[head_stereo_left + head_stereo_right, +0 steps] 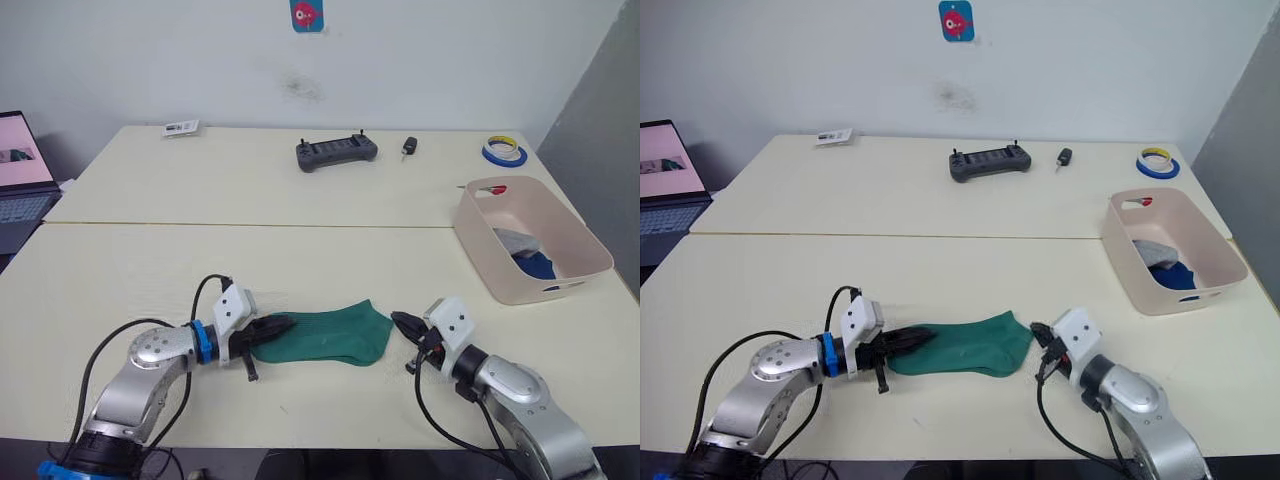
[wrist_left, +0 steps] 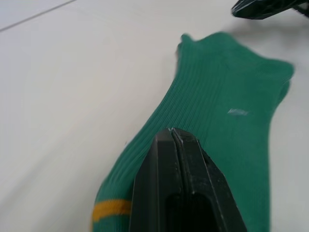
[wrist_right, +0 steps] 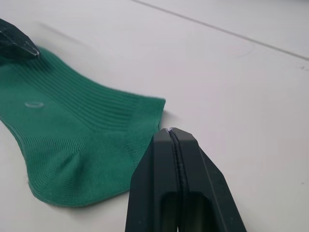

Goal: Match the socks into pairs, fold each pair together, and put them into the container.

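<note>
Hiding green sock toe — left gripper

Two green socks, one on the other, lie flat between the two grippers, left and right. Beyond the right gripper, one tub holds one grey sock and one blue sock.

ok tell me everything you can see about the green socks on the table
The two green socks are ribbed knit fabric with a yellow stripe near one end and a small pale mark on the upper face. They lie flat, one on the other, on the cream table, lengthwise between the two grippers. The left gripper, fingers together, rests on their striped end. The right gripper, also shut, sits just beyond their wider end, apart from them.
</note>
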`<state>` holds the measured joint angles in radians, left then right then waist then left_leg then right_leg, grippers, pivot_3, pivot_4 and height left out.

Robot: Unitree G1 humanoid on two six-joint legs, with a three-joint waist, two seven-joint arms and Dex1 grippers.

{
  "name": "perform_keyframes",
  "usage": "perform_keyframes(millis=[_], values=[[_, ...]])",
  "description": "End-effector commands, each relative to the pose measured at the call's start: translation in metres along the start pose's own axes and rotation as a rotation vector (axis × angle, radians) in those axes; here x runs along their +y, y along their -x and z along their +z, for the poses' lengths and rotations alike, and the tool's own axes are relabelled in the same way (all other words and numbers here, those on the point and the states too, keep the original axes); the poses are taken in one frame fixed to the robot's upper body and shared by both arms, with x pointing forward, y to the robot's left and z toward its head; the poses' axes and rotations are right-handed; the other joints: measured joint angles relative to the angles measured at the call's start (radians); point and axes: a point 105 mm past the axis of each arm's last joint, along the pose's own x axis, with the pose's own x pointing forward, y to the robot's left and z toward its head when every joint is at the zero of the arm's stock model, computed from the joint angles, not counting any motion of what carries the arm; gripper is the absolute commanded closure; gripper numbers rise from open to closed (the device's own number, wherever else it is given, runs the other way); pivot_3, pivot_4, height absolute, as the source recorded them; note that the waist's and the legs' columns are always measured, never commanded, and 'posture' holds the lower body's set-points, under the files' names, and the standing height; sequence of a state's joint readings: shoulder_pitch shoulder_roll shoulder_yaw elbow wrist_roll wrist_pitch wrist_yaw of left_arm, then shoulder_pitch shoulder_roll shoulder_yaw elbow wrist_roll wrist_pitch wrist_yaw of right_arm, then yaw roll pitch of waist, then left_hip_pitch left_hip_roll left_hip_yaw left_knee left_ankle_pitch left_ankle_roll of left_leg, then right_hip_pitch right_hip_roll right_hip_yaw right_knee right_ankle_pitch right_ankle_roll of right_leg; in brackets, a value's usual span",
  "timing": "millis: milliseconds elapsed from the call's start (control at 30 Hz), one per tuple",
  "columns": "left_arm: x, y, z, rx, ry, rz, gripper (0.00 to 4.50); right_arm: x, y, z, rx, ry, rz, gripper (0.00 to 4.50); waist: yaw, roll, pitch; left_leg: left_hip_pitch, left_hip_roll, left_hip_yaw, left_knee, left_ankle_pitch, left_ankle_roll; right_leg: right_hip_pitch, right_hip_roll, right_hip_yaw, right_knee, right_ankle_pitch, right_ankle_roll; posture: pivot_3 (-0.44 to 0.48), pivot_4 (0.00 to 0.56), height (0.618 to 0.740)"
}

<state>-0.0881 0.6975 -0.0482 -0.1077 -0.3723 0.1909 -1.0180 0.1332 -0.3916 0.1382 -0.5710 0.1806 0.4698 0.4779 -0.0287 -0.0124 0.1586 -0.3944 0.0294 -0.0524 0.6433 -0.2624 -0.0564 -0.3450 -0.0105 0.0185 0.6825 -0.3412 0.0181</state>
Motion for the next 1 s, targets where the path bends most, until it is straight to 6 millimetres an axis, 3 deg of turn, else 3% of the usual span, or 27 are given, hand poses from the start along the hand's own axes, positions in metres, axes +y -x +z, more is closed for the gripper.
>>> perform_keyframes(millis=[33,100,300,500,800,900,1000], values=[[0.001,-0.002,-0.010,0.064,-0.025,-0.013,4.50,0.002,0.003,0.009,-0.027,-0.029,-0.005,4.48,0.000,0.000,0.000,0.000,0.000,0.000,0.000,0.000,0.000,0.000,0.000,0.000,0.000,0.000,0.000,0.000,0.150,0.740],[0.001,-0.005,-0.020,0.107,-0.033,-0.009,4.50,0.001,0.001,0.010,-0.023,-0.085,-0.021,4.48,-0.002,0.000,0.000,0.000,0.000,0.000,0.000,0.000,0.000,0.000,0.003,0.000,0.000,0.000,0.000,0.000,0.150,0.740],[0.000,-0.010,-0.030,0.158,-0.037,-0.017,4.50,0.004,-0.004,0.004,0.037,-0.247,-0.045,2.58,0.000,0.000,0.000,-0.001,0.000,0.000,0.000,0.000,0.000,-0.001,0.003,0.001,0.000,0.000,0.000,0.000,0.150,0.740],[-0.007,-0.009,-0.034,0.175,-0.045,-0.036,4.50,0.007,-0.012,-0.008,0.124,-0.291,-0.070,0.45,0.000,0.001,0.000,0.000,0.000,0.000,0.000,0.000,0.000,-0.001,0.003,0.001,0.000,0.000,0.000,0.000,0.150,0.740],[-0.012,-0.010,-0.035,0.175,-0.041,-0.036,4.50,0.024,-0.021,-0.022,0.239,-0.219,-0.004,0.45,-0.001,0.000,-0.001,0.001,0.000,0.000,0.000,0.000,0.000,0.000,0.003,0.001,0.000,0.000,0.000,0.000,0.150,0.740],[-0.012,-0.009,-0.037,0.179,-0.040,-0.031,4.50,0.025,-0.022,-0.027,0.268,-0.147,-0.006,1.04,-0.002,0.000,-0.001,0.001,0.000,0.000,0.000,0.000,0.000,0.000,0.003,0.001,0.000,0.000,0.000,0.000,0.150,0.740],[-0.012,-0.008,-0.038,0.181,-0.039,-0.027,4.50,0.024,-0.023,-0.030,0.285,-0.085,-0.013,2.04,-0.002,0.000,-0.002,0.001,0.000,0.000,0.000,0.000,0.000,0.000,0.003,0.001,0.000,0.000,0.000,0.000,0.150,0.740]])
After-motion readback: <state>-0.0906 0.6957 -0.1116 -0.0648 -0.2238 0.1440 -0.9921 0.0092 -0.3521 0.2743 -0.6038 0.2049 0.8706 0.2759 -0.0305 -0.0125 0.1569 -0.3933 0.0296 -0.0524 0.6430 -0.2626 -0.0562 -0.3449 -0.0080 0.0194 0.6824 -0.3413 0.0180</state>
